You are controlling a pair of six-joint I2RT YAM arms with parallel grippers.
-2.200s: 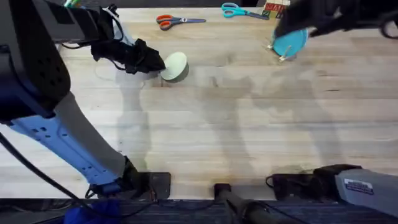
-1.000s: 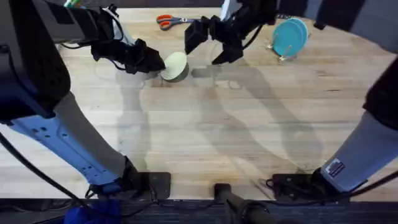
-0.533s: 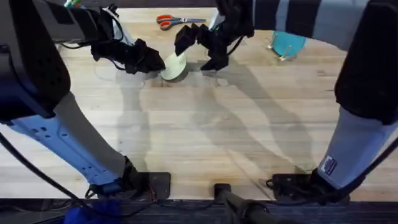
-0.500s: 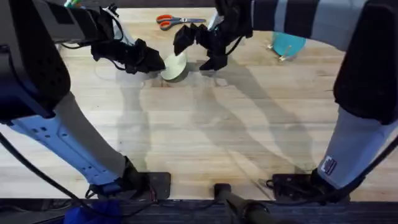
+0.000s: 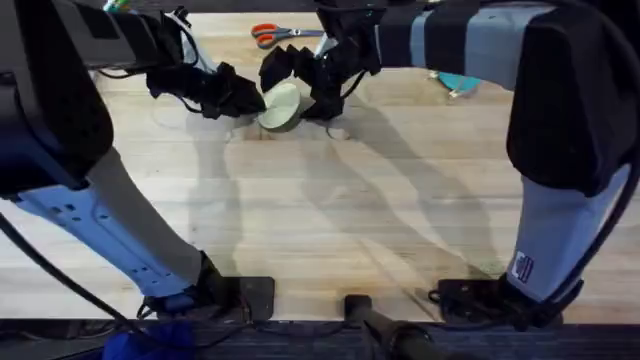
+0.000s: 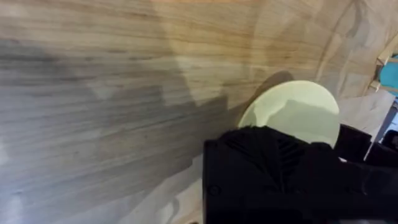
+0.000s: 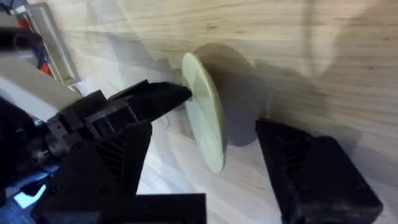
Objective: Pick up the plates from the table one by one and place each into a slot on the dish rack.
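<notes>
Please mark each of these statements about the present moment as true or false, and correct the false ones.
1. The cream plate stands tilted on its edge on the table. True.
2. The right claw is shut on the cream plate. False: its fingers are spread, one on each side of the plate, apart from it.
3. The left claw is at the cream plate's edge. True.
4. The orange scissors lie inside the dish rack. False: they lie flat on the table, at its far edge.
5. A teal plate shows behind the right arm. True.
</notes>
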